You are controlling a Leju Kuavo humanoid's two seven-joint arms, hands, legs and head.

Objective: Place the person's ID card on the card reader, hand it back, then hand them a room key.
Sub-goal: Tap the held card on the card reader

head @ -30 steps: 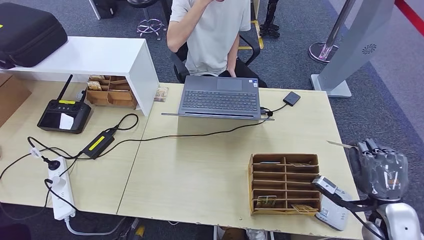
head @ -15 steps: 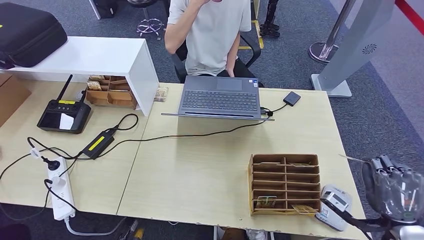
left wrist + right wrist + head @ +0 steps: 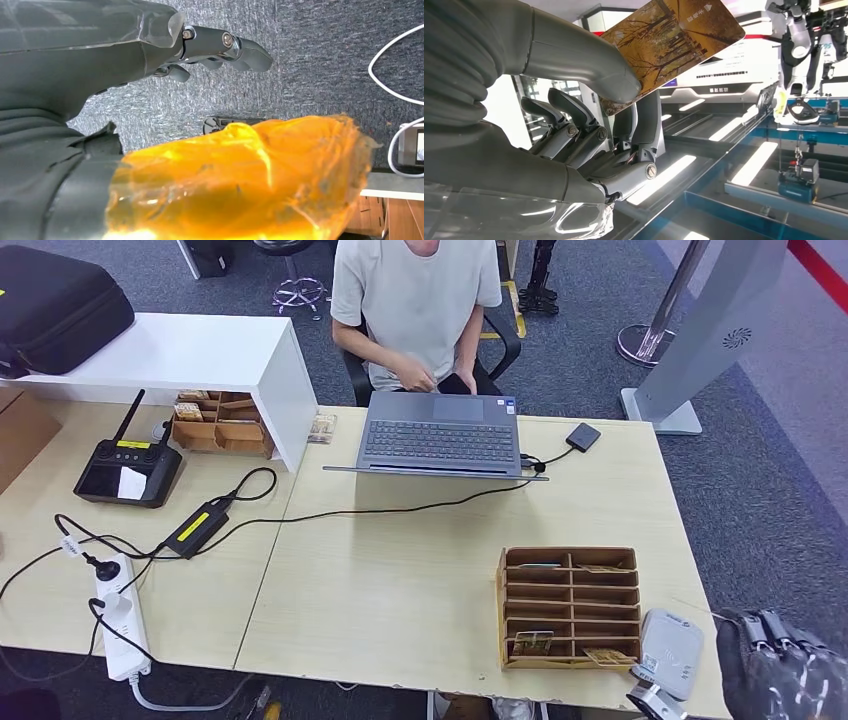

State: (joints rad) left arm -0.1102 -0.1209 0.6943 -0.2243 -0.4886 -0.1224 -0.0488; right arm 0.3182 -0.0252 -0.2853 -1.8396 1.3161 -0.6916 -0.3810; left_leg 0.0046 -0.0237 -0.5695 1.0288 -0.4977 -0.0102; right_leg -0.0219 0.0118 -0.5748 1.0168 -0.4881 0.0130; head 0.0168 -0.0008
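Over the last second the right hand (image 3: 785, 670) has sunk from beside the wooden card rack (image 3: 570, 607) towards the lower right corner of the head view, uncovering the white card reader (image 3: 670, 638) just right of the rack at the desk (image 3: 400, 570) edge; the person (image 3: 420, 300) at the top centre has lowered an arm to the laptop (image 3: 443, 435). I judge the hand is drawing back to set up its next move, with no handover yet. The card (image 3: 669, 42), brown and printed with trees, sits in the upper middle of the right wrist view, pinched between thumb and fingers (image 3: 644, 125). The left hand (image 3: 150, 45) holds nothing, its fingers loosely extended.
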